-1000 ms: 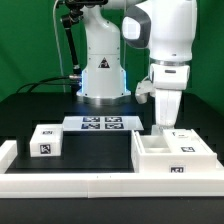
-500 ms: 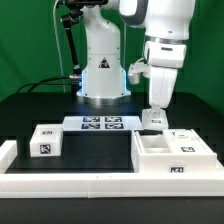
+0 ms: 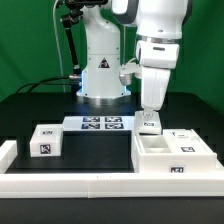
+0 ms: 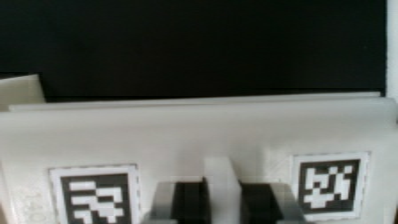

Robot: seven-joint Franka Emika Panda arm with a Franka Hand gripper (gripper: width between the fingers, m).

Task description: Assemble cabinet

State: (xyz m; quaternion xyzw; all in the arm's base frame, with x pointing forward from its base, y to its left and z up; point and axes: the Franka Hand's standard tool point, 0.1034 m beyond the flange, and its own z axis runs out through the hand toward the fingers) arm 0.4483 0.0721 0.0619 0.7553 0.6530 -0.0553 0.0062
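Observation:
My gripper point(image 3: 150, 113) hangs over the far left corner of the cabinet shell point(image 3: 172, 160), an open white box at the exterior view's right. It is shut on a small white tagged drawer block point(image 3: 150, 124), held just above the table. In the wrist view the dark fingers point(image 4: 187, 203) pinch a white ridge of this block point(image 4: 196, 130) between two black-and-white tags. A second drawer block point(image 3: 45, 140) lies on the table at the exterior view's left. A third tagged block point(image 3: 186, 137) sits at the shell's far right side.
The marker board point(image 3: 100, 124) lies flat in front of the robot base point(image 3: 100, 80). A long low white border rail point(image 3: 90, 186) runs along the front, with a raised end point(image 3: 7, 152) at the exterior view's left. The tabletop is black.
The gripper has moved toward the exterior view's left, from behind the shell to its far left corner. The tagged block now shows under it.

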